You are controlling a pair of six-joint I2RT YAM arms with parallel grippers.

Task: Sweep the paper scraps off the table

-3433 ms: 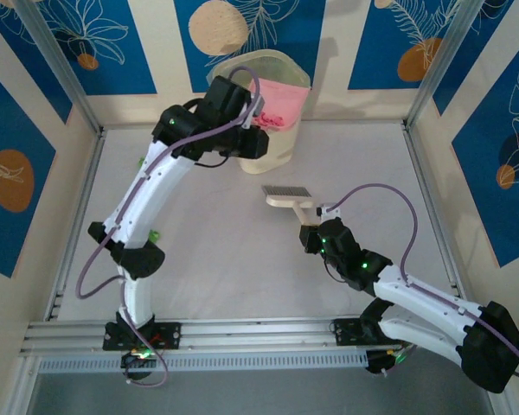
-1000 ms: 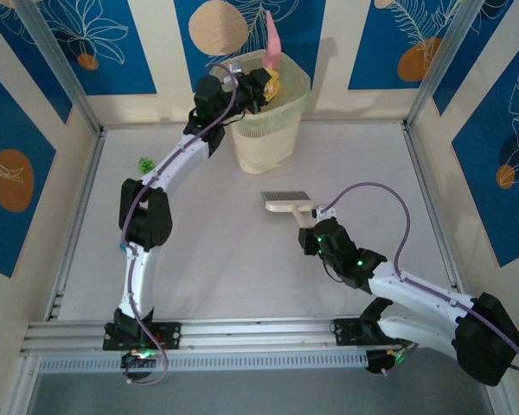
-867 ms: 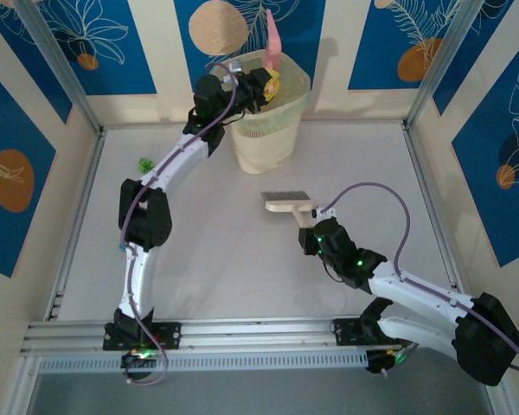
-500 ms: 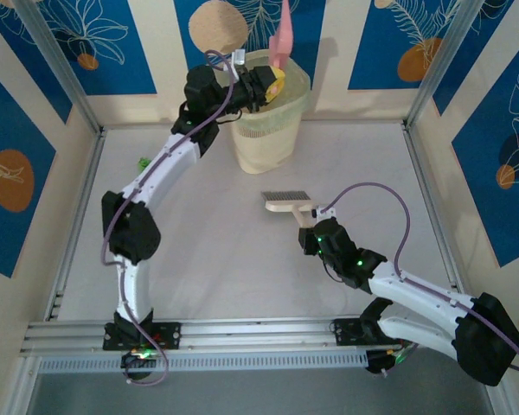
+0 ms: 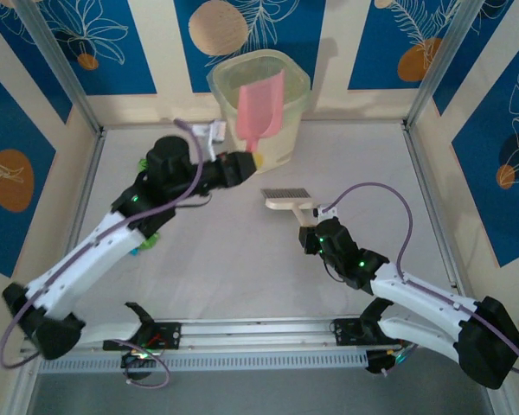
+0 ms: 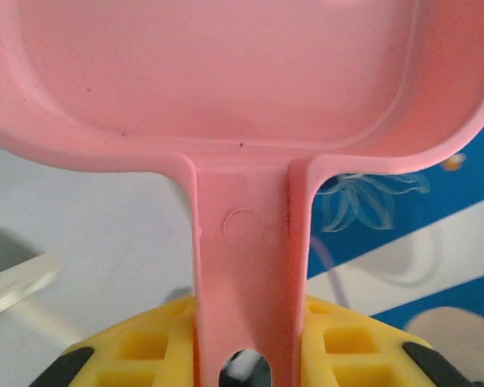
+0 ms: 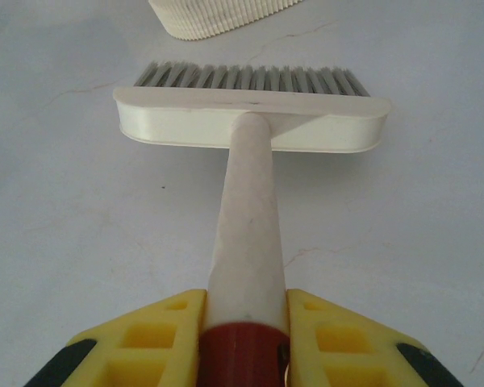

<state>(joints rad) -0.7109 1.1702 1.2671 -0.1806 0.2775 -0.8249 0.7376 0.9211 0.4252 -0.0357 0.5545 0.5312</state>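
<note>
My left gripper (image 5: 245,162) is shut on the handle of the pink dustpan (image 5: 260,105), whose scoop stands up in front of the cream bin (image 5: 287,79). In the left wrist view the yellow fingers (image 6: 137,347) clamp the handle on both sides, and the dustpan (image 6: 226,81) looks bare. My right gripper (image 5: 310,227) is shut on the handle of the cream brush (image 5: 285,200), whose bristles point towards the bin. The brush head (image 7: 250,121) lies just short of the bin's base (image 7: 218,16). Small green and cyan paper scraps (image 5: 150,236) peek out beside the left forearm.
Aluminium rails (image 5: 78,216) edge the table on the left, right and front. Blue-and-cream patterned walls (image 5: 9,173) close in the sides and back. The left arm stretches diagonally across the left half of the table.
The left arm has swung away from the bin's mouth, bringing the dustpan to stand before the bin's front. The right arm and brush have not moved.
</note>
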